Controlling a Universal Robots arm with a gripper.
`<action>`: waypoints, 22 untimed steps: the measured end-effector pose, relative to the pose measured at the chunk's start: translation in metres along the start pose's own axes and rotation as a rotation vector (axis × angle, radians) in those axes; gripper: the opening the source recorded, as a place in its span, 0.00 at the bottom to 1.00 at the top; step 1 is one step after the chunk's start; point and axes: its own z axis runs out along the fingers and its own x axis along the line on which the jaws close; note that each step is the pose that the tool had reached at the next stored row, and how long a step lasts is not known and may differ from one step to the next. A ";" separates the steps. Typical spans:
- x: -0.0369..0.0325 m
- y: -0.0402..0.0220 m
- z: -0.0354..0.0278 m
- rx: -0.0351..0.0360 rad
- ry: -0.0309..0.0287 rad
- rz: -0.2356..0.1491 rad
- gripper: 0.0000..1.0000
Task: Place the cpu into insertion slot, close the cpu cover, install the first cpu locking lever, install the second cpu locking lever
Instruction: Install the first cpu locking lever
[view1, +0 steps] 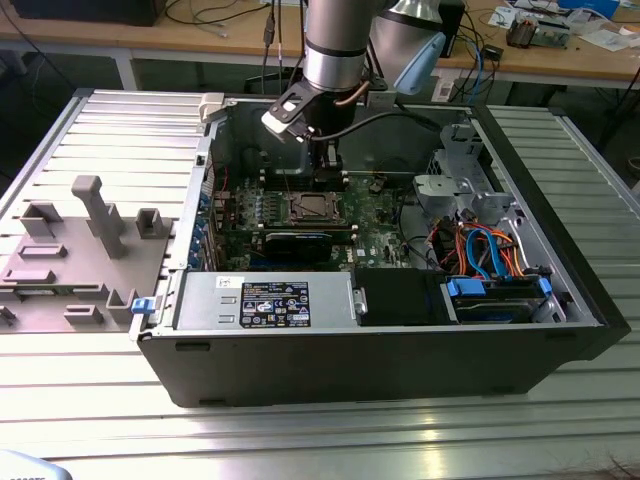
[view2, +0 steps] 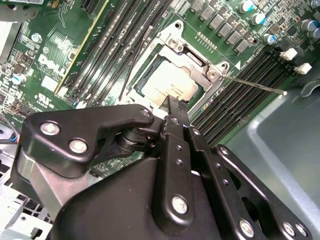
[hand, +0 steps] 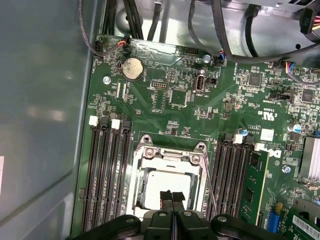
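Note:
The cpu (hand: 156, 186) (view2: 165, 84) lies flat in the insertion slot (hand: 139, 186) on the green motherboard, its silvery top showing through the window of the cpu cover (hand: 170, 154) (view2: 192, 56). The cover lies down around the chip. A thin metal locking lever (hand: 210, 187) (view2: 252, 84) sticks out along one side of the socket. My gripper (hand: 172, 196) (view2: 175, 103) is shut with nothing between its fingers, its tips just over the chip's near edge. In the exterior view my gripper (view1: 327, 183) reaches down into the open case right above the socket (view1: 309, 207).
Black memory slots (hand: 107, 175) flank the socket on both sides. A black graphics card (view1: 297, 243), the power supply (view1: 265, 300) and a drive cage with orange and blue cables (view1: 490, 250) fill the case. A grey fixture tray (view1: 80, 250) lies at the exterior view's left.

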 end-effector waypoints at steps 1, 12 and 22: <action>0.0000 0.0000 0.0000 -0.0002 -0.0002 -0.005 0.11; 0.0000 0.0000 0.0000 -0.0028 -0.0025 -0.061 0.11; 0.0000 0.0000 0.0000 -0.0052 -0.0045 -0.109 0.11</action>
